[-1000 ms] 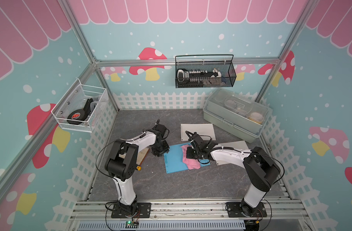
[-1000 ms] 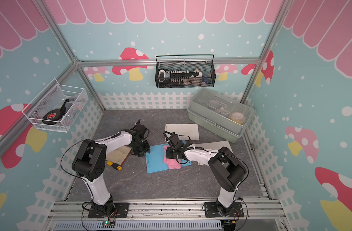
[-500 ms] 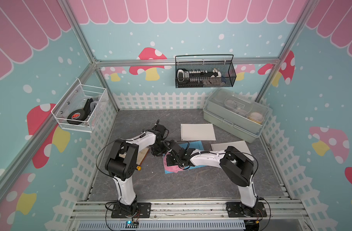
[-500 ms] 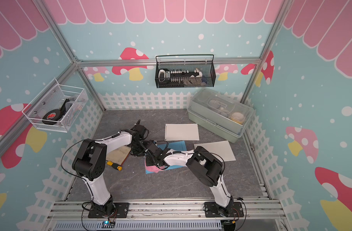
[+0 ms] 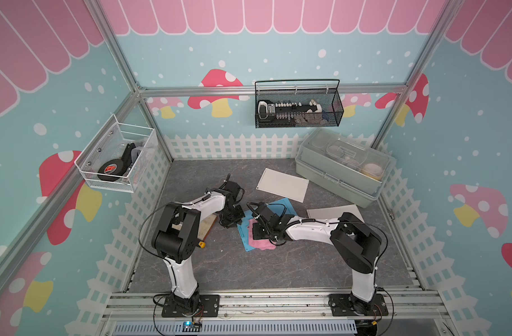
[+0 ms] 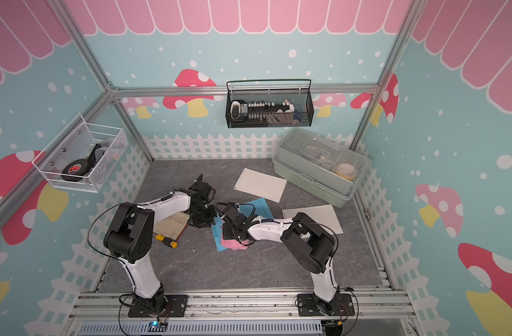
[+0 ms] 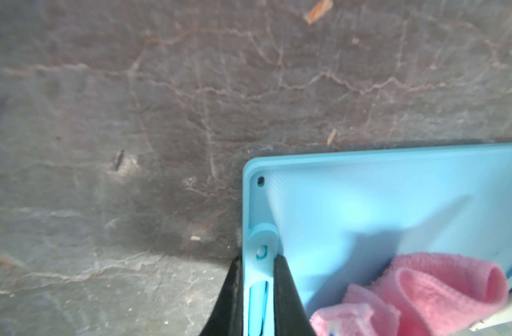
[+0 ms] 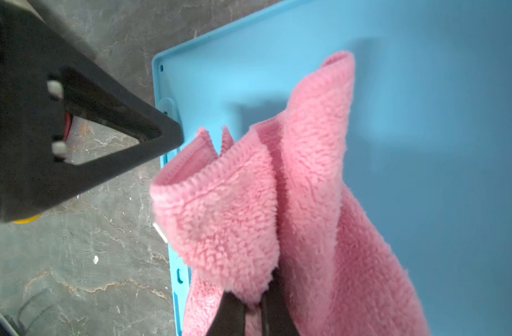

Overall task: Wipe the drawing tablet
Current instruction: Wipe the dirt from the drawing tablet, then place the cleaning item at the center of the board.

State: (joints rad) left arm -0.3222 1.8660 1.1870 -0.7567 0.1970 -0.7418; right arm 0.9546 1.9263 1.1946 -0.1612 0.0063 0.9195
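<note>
Tablet place: the drawing tablet lies flat and askew near the middle of the bench.
Cloth place: the pink cloth is bunched over the tablet's 7 o'clock part and hangs past its edge.
Left hand: the left hand is clenched across the tablet's raised rim at about 9 o'clock, one finger outside and one inside.
Right hand: the right hand is pinched on a fold of the cloth.
Tablet handling: it looks like thin, light, stiff plastic with a smooth face, so it will likely skate on the bench under a wipe. The rim is the sound place to hold it.
Cloth handling: soft and fluffy, it will likely drag and fold. A grasp deep in the bunch should keep it from slipping.
Risk: hard strokes may twist the tablet about the single rim grip.
</note>
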